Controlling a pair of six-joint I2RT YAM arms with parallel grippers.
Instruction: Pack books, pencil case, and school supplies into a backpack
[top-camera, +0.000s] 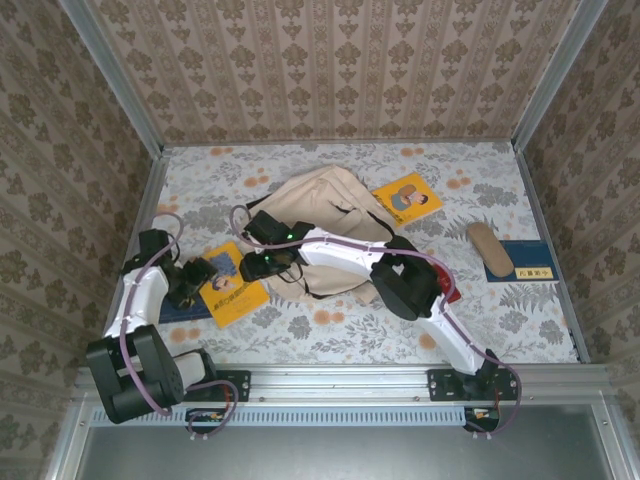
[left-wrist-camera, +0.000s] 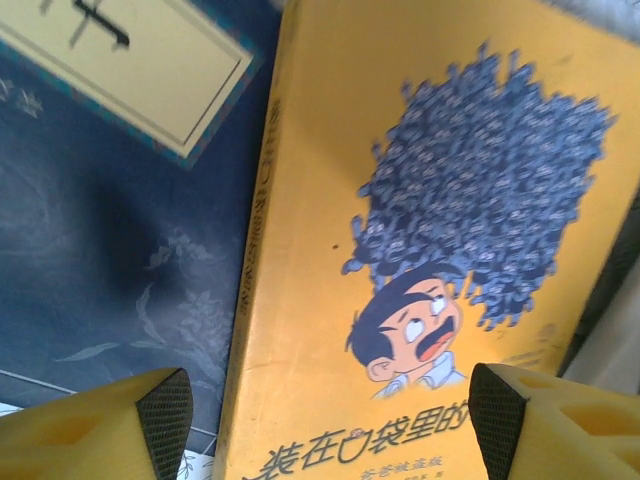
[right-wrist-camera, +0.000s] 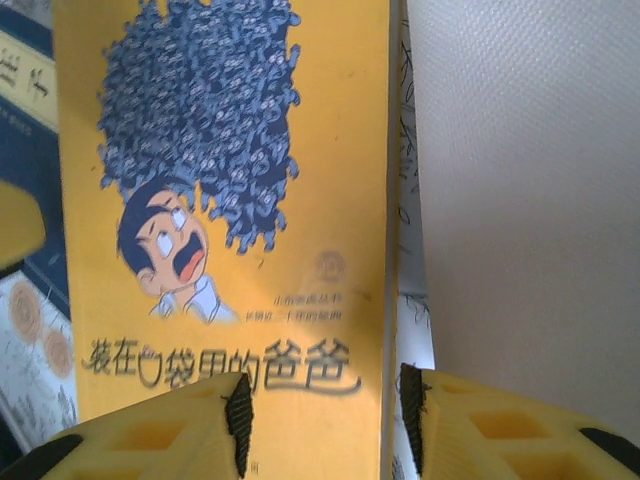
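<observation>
At the far left of the floral table (top-camera: 330, 335), the left gripper (left-wrist-camera: 330, 425) hangs low over two stacked books with its fingers (left-wrist-camera: 165, 420) spread wide and gripping nothing. The dark blue book (left-wrist-camera: 110, 230), with its cream label patch, lies flat under the left finger. The yellow book (left-wrist-camera: 330, 200), with a cartoon face under a dark scribbled cloud, lies partly on top of the blue one. Seen from the left wrist, its cover fills the gap between the two pads. Its spine sits just inside the left pad and its far edge runs out near the right pad.

The right gripper (right-wrist-camera: 325, 420) faces the same yellow book from the opposite side. Its fingers (right-wrist-camera: 238, 420) are parted moderately and straddle the book's long edge: one pad is over the cover by the printed title, the other just off the edge. I cannot tell whether either pad touches the book.

Just beyond that edge is the cream-beige backpack (top-camera: 335, 210), slumped in the middle of the table. A second yellow book (top-camera: 407, 197) lies just beside the backpack on its right. Further right, a tan oblong pencil case (top-camera: 489, 248) overlaps the left edge of another blue book (top-camera: 532, 263).
</observation>
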